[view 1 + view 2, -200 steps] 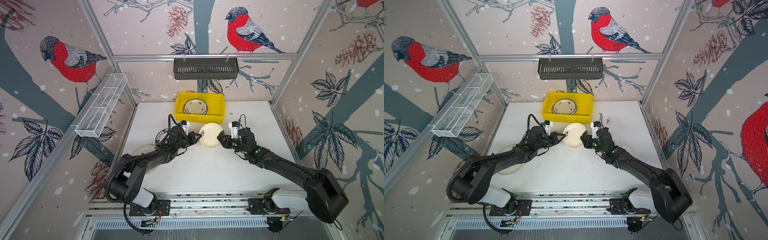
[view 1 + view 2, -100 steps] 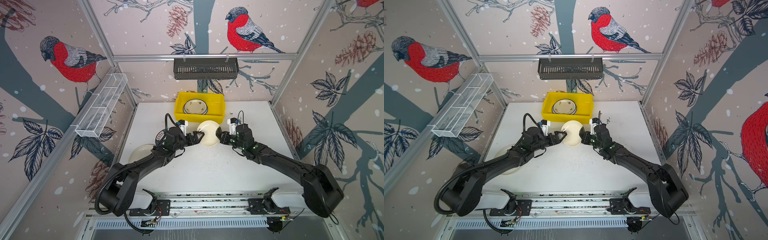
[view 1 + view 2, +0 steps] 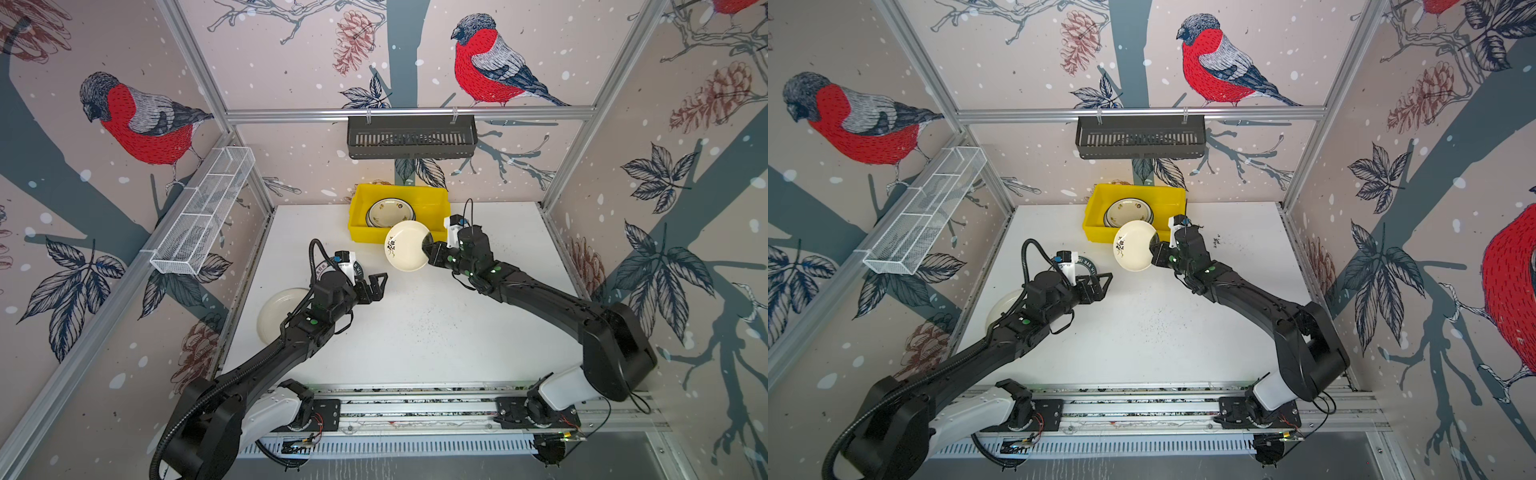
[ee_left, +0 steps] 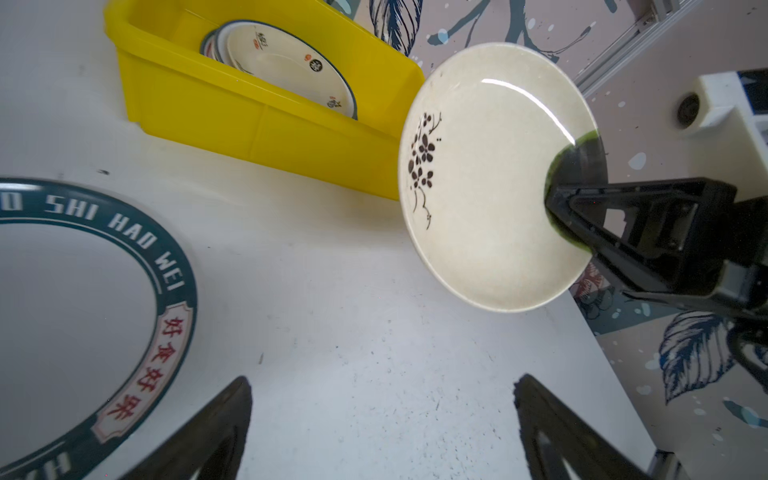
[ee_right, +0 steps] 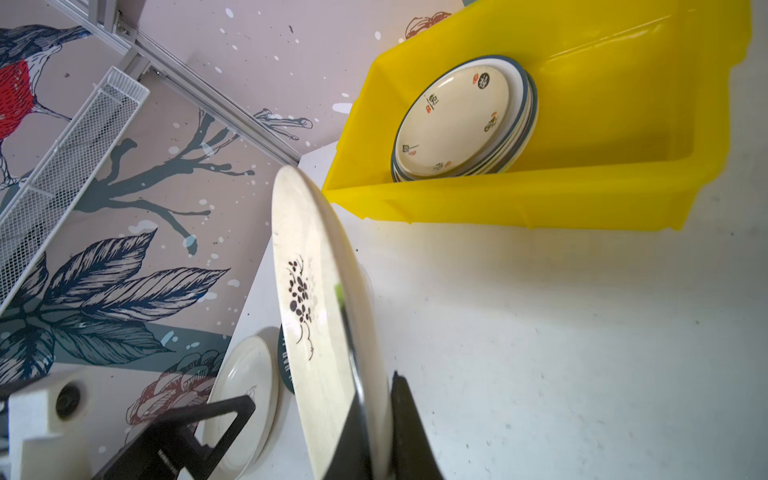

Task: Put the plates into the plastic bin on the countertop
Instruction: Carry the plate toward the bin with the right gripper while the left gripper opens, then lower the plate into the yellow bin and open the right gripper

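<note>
My right gripper (image 3: 428, 250) (image 5: 374, 374) is shut on the rim of a cream plate (image 3: 407, 245) (image 3: 1133, 246) with a black flower motif, held tilted on edge above the countertop (image 3: 415, 332), just in front of the yellow plastic bin (image 3: 357, 216) (image 5: 498, 199). A stack of plates (image 3: 390, 212) (image 5: 453, 124) lies in the bin. My left gripper (image 3: 380, 284) (image 4: 382, 380) is open and empty, left of the held plate and apart from it. Beside it lies a teal-rimmed lettered plate (image 4: 174, 266). A plain cream plate (image 3: 278, 311) rests at the countertop's left edge.
A dark slotted basket (image 3: 411, 137) hangs on the back wall above the bin. A white wire mesh tray (image 3: 203, 216) is fixed to the left wall. Aluminium rails (image 3: 415, 407) run along the front edge, carrying both arm bases.
My left gripper has let go of the flower plate, opened wide and drawn back to the left. The right gripper keeps the plate and has carried it closer to the bin.
</note>
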